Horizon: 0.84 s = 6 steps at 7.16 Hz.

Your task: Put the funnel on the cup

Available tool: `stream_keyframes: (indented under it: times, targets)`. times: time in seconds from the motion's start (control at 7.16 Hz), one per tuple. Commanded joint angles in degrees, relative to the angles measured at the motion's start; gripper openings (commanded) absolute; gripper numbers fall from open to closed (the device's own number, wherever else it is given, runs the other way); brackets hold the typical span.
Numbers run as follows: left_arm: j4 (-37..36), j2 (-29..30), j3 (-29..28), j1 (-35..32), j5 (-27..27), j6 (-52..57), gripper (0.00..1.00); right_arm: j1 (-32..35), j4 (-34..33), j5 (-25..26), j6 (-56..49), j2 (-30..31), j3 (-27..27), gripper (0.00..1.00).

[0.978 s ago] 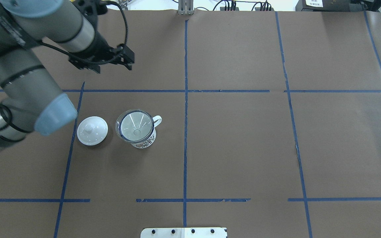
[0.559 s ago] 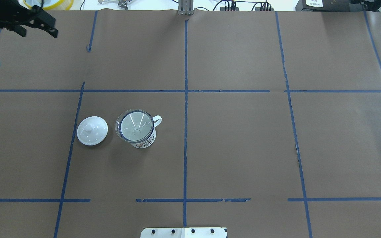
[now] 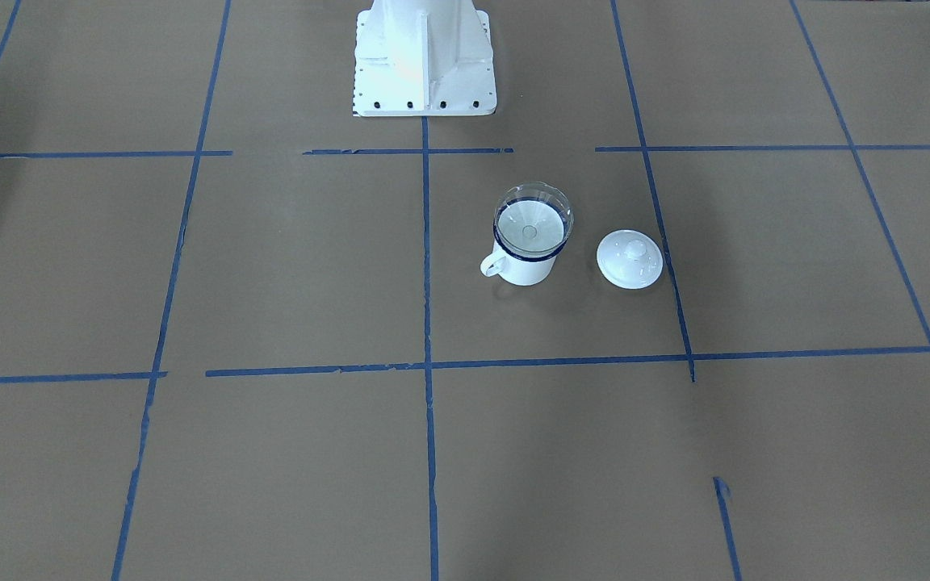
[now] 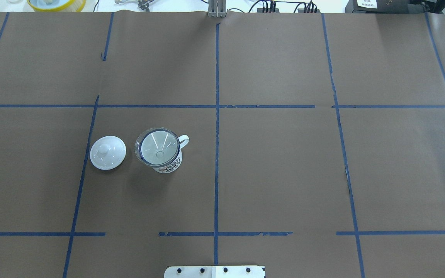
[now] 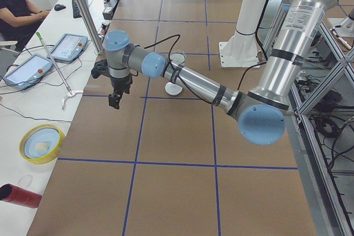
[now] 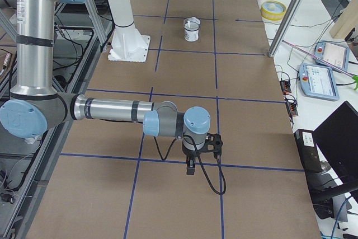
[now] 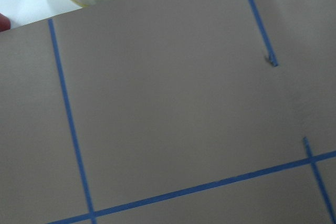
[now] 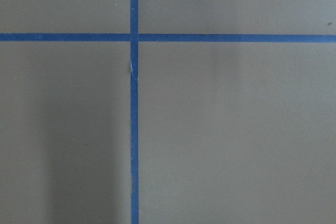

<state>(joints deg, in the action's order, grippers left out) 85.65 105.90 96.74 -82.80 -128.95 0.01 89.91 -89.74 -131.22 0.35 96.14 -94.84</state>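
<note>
The clear funnel [image 4: 157, 148] sits upright in the mouth of the white cup [image 4: 169, 166], whose dark blue rim and loop handle show. Both also show in the front view, the funnel [image 3: 533, 218] on the cup [image 3: 525, 271]. No gripper touches them. My left gripper [image 5: 114, 102] hangs over the table's left end, far from the cup; it is open. My right gripper [image 6: 191, 167] hangs over the table's right end; it is open too. The right wrist view shows only brown paper and blue tape.
A round white knobbed lid [image 4: 107, 152] lies on the table just left of the cup. A yellow-rimmed bowl [image 5: 41, 143] and a red cylinder [image 5: 19, 194] lie past the table's far edge, at the left. The white robot base [image 3: 423, 56] stands at the near edge.
My left arm has pulled back from over the table towards the far left and has left the overhead view. The funnel, cup and lid have not moved.
</note>
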Motion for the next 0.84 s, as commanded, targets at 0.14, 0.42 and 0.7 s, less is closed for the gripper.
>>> stream_keyframes:
  times: [0.14, 0.42, 0.7]
  targets:
    - [1.0, -11.2, -1.2, -3.6, -0.2, 8.2, 1.0, 0.0, 0.0, 0.0, 0.0, 0.0, 0.0, 1.0]
    - [1.4, -13.1, -4.5, -5.8, -2.1, 8.2, 1.0, 0.0, 0.0, 0.0, 0.0, 0.0, 0.0, 1.0]
    - [1.4, -13.1, -7.1, -7.9, -3.3, 8.2, 1.0, 0.0, 0.0, 0.0, 0.0, -0.1, 0.0, 1.0]
